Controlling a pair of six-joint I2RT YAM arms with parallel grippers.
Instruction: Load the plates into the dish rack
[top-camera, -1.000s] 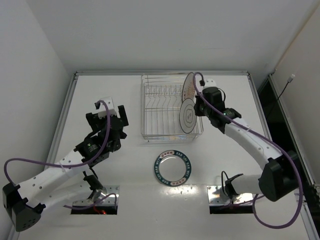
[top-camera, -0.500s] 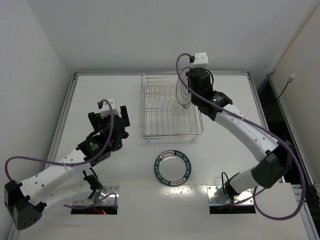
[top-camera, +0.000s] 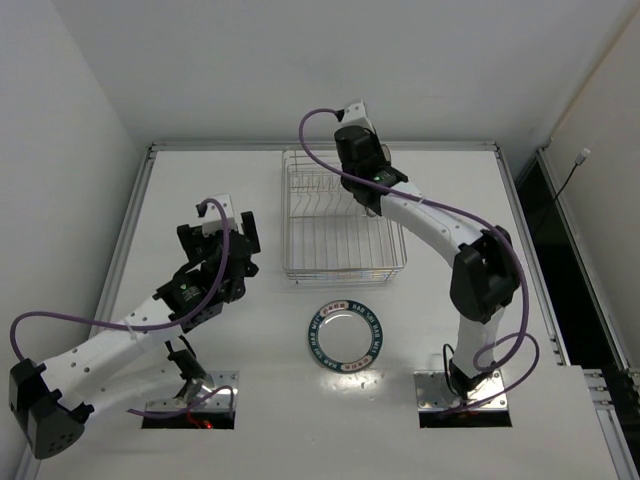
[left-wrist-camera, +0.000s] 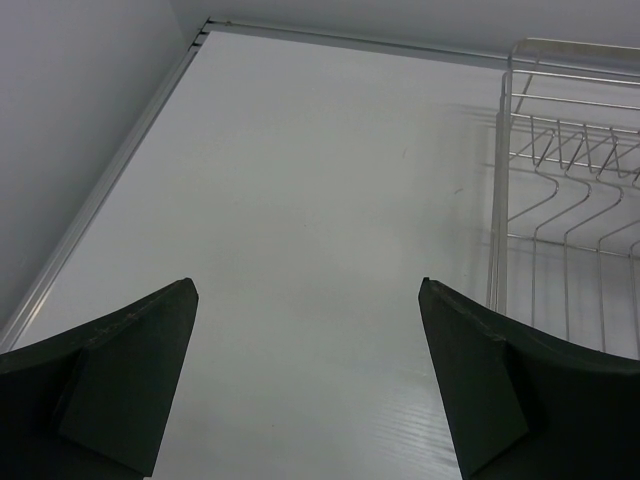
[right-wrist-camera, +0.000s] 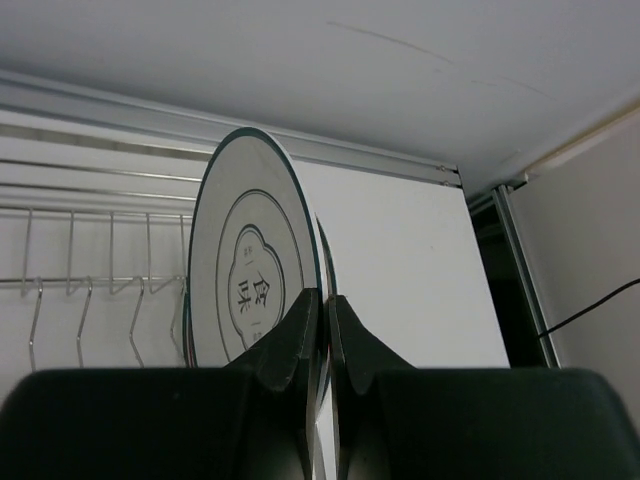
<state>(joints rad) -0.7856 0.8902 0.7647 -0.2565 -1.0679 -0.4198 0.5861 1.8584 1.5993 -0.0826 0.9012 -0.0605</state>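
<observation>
My right gripper (right-wrist-camera: 323, 296) is shut on the rim of a whitish plate (right-wrist-camera: 250, 250) with a thin dark rim and dark characters on its face. The plate stands on edge. In the right wrist view it is beside the prongs of the dish rack (right-wrist-camera: 100, 275). From above, the right wrist (top-camera: 353, 150) hangs over the far part of the silver wire dish rack (top-camera: 330, 235) and hides that plate. A plate with a dark teal rim (top-camera: 346, 334) lies flat on the table in front of the rack. My left gripper (left-wrist-camera: 307, 285) (top-camera: 218, 232) is open and empty, left of the rack (left-wrist-camera: 570, 200).
The table's raised metal edge (top-camera: 300, 146) runs along the back, close behind the rack. White walls close in the left and back. A dark gap (top-camera: 540, 210) lies past the right edge. Two base plates (top-camera: 455, 392) sit at the near edge.
My right arm has swung left and toward the back with the plate, from the rack's right side to above its far part. The left arm has hardly moved.
</observation>
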